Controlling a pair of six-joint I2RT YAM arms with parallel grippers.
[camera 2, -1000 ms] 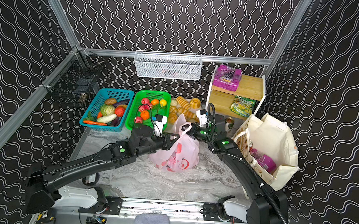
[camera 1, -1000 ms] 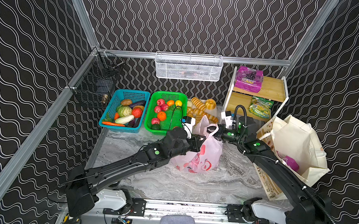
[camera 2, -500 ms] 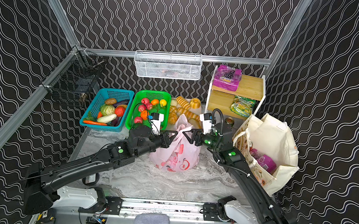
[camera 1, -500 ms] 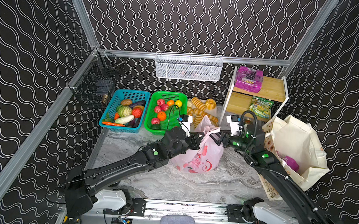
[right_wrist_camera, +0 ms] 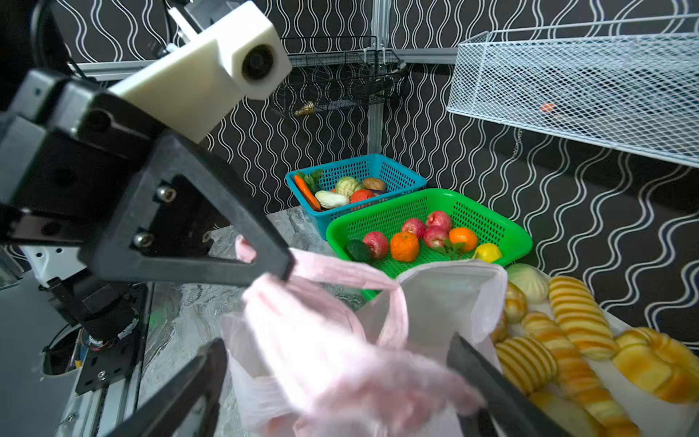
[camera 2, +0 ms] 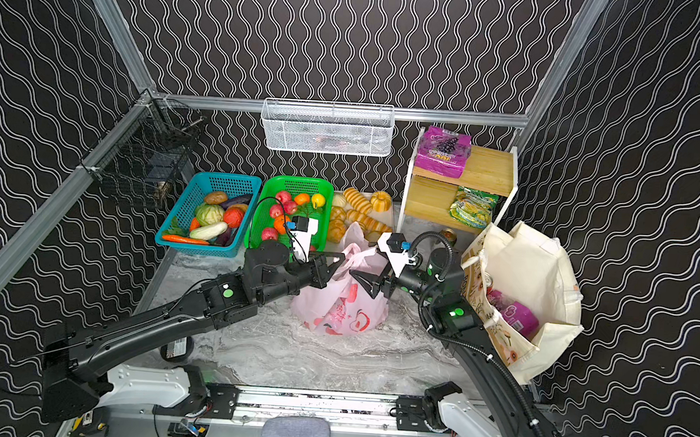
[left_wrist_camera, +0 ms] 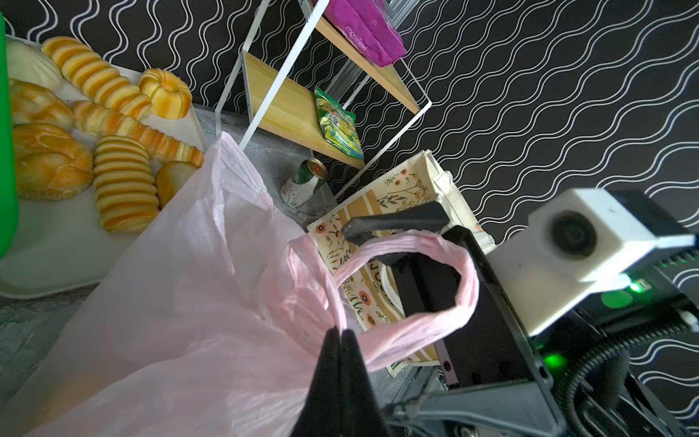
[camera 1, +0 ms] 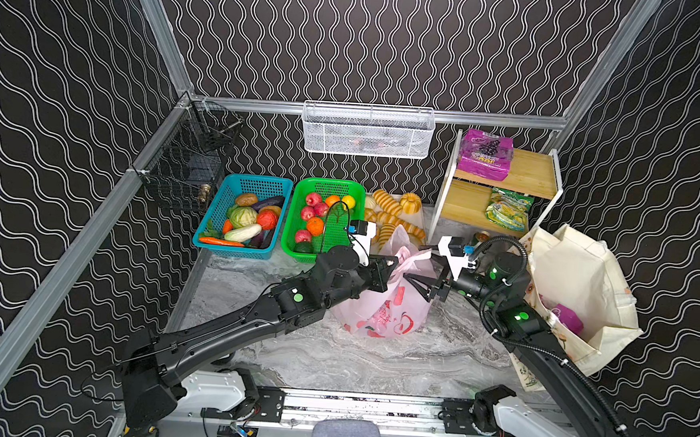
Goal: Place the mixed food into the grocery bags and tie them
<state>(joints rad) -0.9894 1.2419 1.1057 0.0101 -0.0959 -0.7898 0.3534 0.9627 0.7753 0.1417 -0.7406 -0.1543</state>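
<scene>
left gripper (left_wrist_camera: 337,335) clamped tight on the pink plastic bag (camera 1: 380,313), pinching the film at the base of one handle loop. right gripper (camera 1: 418,285) spread wide, gripping nothing; that loop hangs at its jaws, contact unclear. The pink bag stands mid-table between the two grippers; it is one of two grocery bags. The second is a cream tote (camera 1: 578,275) on the right, mouth open, with one purple packet (camera 1: 569,320) inside.

Behind, two plastic baskets side by side:
- green basket (camera 1: 292,224): four red apples (right_wrist_camera: 414,227), two oranges (right_wrist_camera: 404,246), one lemon (right_wrist_camera: 488,252), one dark green fruit (right_wrist_camera: 357,249).
- blue basket (camera 1: 217,215): vegetables (camera 1: 242,217), count unclear.

One white tray (left_wrist_camera: 56,242) holds several bread loaves (left_wrist_camera: 125,181). One can (camera 1: 480,237) sits on the table under a two-level wooden shelf (camera 1: 530,174). The shelf has one green-yellow snack bag (camera 1: 509,208) on the lower level and one grape-printed purple packet (camera 1: 485,155) on top.

Two wire baskets hang on the frame: white mesh basket (camera 1: 368,131) at the back, black wire basket (camera 1: 193,168) on the left.

Grey marbled tabletop (camera 1: 331,355). Black walls (camera 1: 351,40) with white wavy lines, and aluminium rails (camera 1: 492,119).
</scene>
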